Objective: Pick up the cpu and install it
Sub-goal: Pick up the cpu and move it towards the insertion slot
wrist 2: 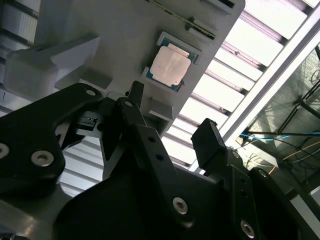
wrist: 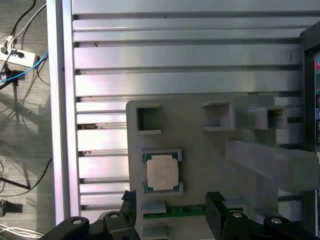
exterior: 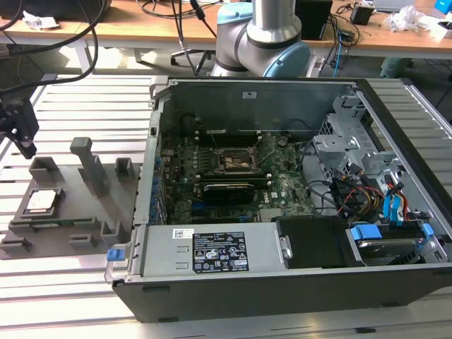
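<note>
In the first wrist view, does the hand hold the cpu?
No, the cpu lies in its recess on the grey holder, and the open hand holds nothing.

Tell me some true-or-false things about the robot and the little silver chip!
1. The small flat silver-grey square cpu lies on the grey plastic fixture plate. True.
2. The black end effector grips the cpu. False: it is open, empty and apart from the cpu.
3. The cpu is inside the big black computer case. False: it lies outside the case, on the plate.
4. The case is open, showing a green circuit board. True.
</note>
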